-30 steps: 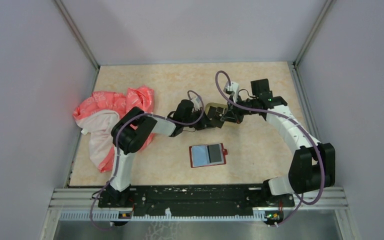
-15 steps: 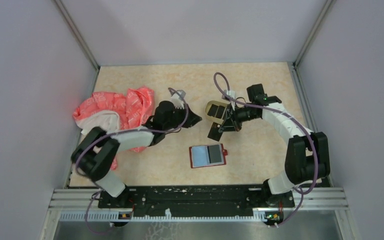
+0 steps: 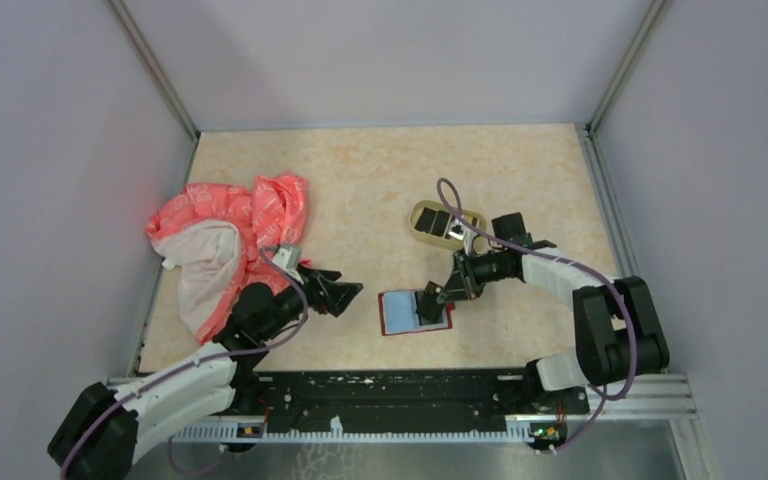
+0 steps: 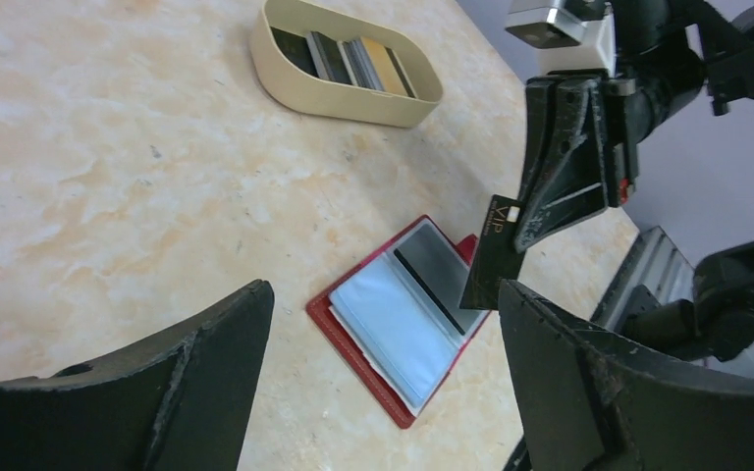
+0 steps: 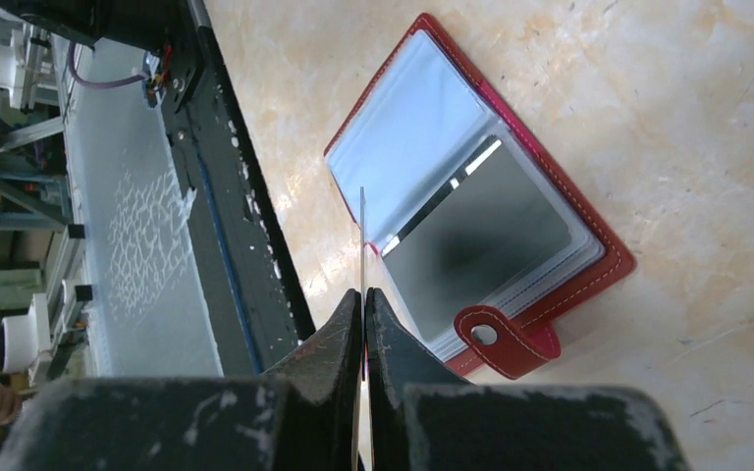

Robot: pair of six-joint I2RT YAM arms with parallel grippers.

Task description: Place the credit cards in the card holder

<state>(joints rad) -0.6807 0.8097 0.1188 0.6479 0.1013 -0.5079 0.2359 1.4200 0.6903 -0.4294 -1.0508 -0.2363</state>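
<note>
Credit card [image 4: 489,257] in right gripper [image 5: 363,302]

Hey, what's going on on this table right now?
The right gripper pinches a dark card on edge over the open red card holder, above its right page; the card is not slotted in yet. The left gripper is open and empty, just left of the holder. More cards sit in the tan tray farther back.

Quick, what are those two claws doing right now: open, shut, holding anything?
Left gripper: open, holding nothing.
Right gripper: shut on a dark credit card, over the open card holder.
</note>
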